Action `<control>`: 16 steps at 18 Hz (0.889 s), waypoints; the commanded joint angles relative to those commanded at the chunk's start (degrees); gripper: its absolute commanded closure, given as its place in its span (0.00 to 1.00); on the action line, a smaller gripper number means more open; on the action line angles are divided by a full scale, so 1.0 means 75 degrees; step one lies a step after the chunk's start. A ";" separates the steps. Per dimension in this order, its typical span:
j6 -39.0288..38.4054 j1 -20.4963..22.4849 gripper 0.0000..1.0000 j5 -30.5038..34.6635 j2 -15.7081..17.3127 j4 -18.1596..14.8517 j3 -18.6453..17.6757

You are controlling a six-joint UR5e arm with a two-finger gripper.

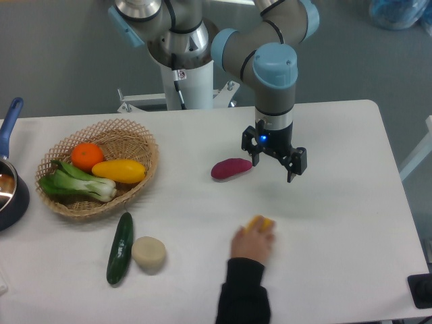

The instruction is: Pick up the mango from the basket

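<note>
White table [337,223]: my gripper [274,162] hangs spread and empty near the middle, while the mango [119,171] lies in the basket [128,135] well off toward the pot side, long axis roughly along the table's width, so I'd traverse that way first.

White rectangular table [337,223] with rounded corners, evenly lit, soft shadows; grey floor [61,54] behind; blue plastic bag [398,13] at top right on floor; black object [422,290] off table's lower right corner.
</note>
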 joint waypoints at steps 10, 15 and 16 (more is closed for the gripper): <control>-0.0723 -0.0574 0.00 0.0047 0.0105 -0.0094 -0.0058; -0.1195 -0.1241 0.00 -0.0011 0.0164 -0.0433 -0.0070; -0.1195 -0.1405 0.00 -0.0070 0.0222 -0.0584 -0.0128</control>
